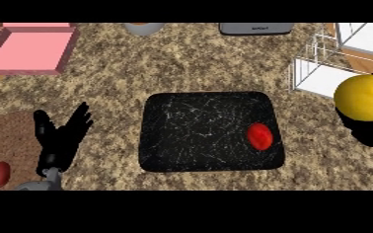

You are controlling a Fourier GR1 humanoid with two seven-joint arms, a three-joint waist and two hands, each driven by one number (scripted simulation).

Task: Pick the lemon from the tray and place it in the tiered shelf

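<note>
Speckled counter [182, 64] holds a black tray [211, 131] with a red fruit [259, 136]; right hand [360, 128] grips the lemon [357, 97]; left hand [62, 133] relaxed.

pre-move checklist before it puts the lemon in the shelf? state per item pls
1. Lemon off the tray: ok, it is up at the right edge of the view, clear of the tray.
2. Right hand holding the lemon: cannot tell, only a dark shape shows below the lemon.
3. Shelf in view and near: ok, the white wire shelf sits just left of and above the lemon.
4. Lemon inside the shelf: not ok, not yet placed.
5. Red fruit out of the way: ok, it lies on the tray.
6. Left hand clear: ok, open, resting at the lower left.
</note>
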